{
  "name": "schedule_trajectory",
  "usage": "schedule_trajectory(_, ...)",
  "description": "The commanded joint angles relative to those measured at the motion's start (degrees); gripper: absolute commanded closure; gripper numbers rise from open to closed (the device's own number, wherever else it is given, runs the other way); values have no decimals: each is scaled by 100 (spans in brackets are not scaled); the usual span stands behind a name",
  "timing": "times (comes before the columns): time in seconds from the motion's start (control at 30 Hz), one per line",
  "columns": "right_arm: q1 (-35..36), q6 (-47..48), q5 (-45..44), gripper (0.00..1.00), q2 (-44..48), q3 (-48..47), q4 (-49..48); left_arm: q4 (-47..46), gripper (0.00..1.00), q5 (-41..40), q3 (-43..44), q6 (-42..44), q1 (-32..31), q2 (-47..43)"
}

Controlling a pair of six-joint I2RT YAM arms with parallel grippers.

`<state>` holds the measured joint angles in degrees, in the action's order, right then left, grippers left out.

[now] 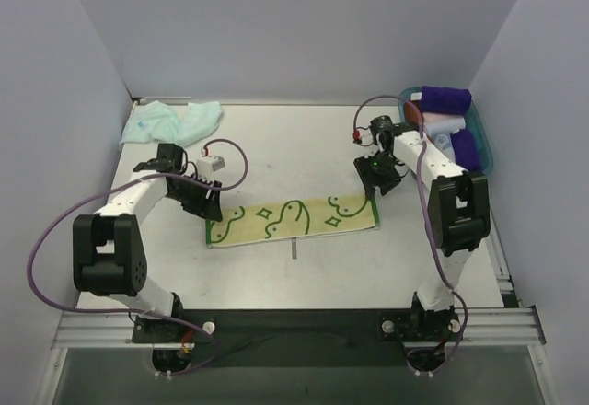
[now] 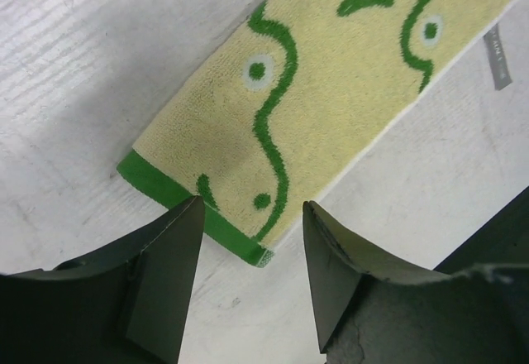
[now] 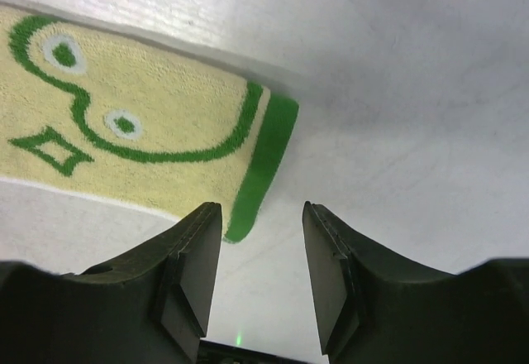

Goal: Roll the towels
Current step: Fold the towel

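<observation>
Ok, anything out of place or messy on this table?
Only the mint towel: it sits crumpled in a heap at the far left corner. The yellow towel lies flat as a long strip, slightly slanted, with a small grey tag poking from its near edge. Nothing looks spilled or damaged.

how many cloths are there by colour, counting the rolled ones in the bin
pale yellow and green towel: 1
mint-aqua towel: 1
purple rolls: 2
white roll: 1
orange roll, mostly hidden: 1
light blue roll: 1
total: 7
</observation>
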<state>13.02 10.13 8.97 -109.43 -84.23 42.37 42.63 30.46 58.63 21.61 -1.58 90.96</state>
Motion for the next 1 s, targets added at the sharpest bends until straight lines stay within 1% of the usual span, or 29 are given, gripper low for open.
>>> schedule_trajectory(0.0,-89,-345,166,56,238,344,325,-132,37,294,-45,-148,-44,-508)
schedule_trajectory(0.13,-150,-634,289,60,-60,538,255,-124,36,268,-89,-157,-35,-675)
schedule_trajectory(0.17,-150,-661,289,62,-96,582,211,-124,36,268,-106,-157,-35,-693)
schedule_trajectory(0.33,-159,-793,237,67,-368,767,52,-115,36,241,-124,-157,-35,-764)
schedule_trajectory(0.57,-115,-908,140,68,-492,943,-71,-132,36,180,-89,-148,-35,-711)
schedule_trajectory(0.73,69,-925,-132,69,-527,882,-54,-167,36,180,-36,-236,-35,-676)
schedule_trajectory(0.83,175,-908,-133,77,-615,785,43,-185,36,162,60,-271,-35,-676)
schedule_trajectory(0.87,210,-899,-185,85,-632,759,61,-194,36,171,69,-280,-35,-667)
schedule_trajectory(0.97,237,-873,-212,100,-703,653,131,-185,36,154,113,-280,-26,-685)
